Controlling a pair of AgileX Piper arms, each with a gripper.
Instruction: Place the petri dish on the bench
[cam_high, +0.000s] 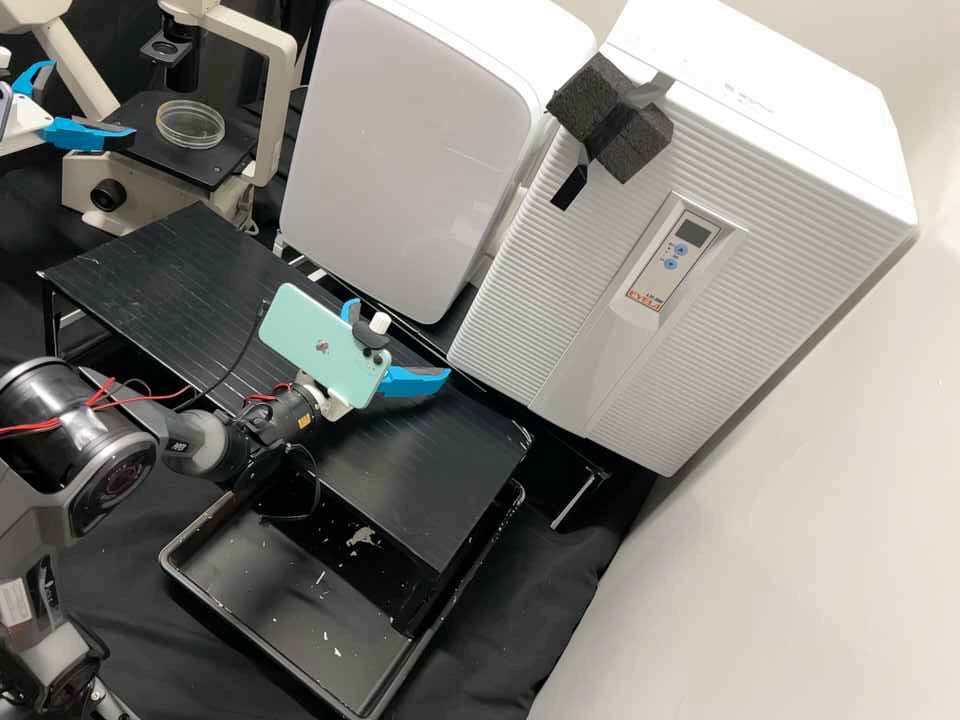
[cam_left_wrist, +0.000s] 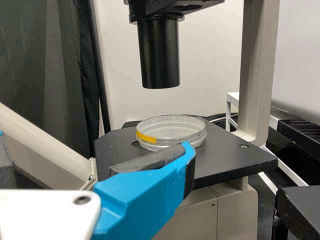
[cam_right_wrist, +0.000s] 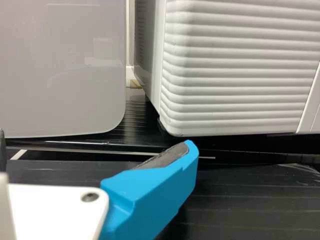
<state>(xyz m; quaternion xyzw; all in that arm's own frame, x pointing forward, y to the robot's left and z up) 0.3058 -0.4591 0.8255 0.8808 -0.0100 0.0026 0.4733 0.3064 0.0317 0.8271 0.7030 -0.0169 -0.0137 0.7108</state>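
Observation:
The clear petri dish (cam_high: 190, 124) rests on the microscope's black stage. In the left wrist view the dish (cam_left_wrist: 171, 132) lies flat and has a yellow strip on its side. My left gripper (cam_high: 92, 102) is at the high view's left edge, open beside the stage; in its wrist view the gripper (cam_left_wrist: 98, 150) has one finger in front of the dish, with no grip on it. Above the black bench (cam_high: 440, 480) my right gripper (cam_high: 400, 342) stands open and empty, a phone mounted behind its fingers. Its wrist view shows the gripper (cam_right_wrist: 95, 149) facing the white cabinets.
The microscope's pale column (cam_high: 275, 110) rises beside the stage (cam_high: 150, 150), with its black tube (cam_left_wrist: 159, 55) overhead. Behind the bench stand a grey-fronted cabinet (cam_high: 410, 150) and a ribbed white one (cam_high: 560, 300). A black tray (cam_high: 250, 600) sits below the bench.

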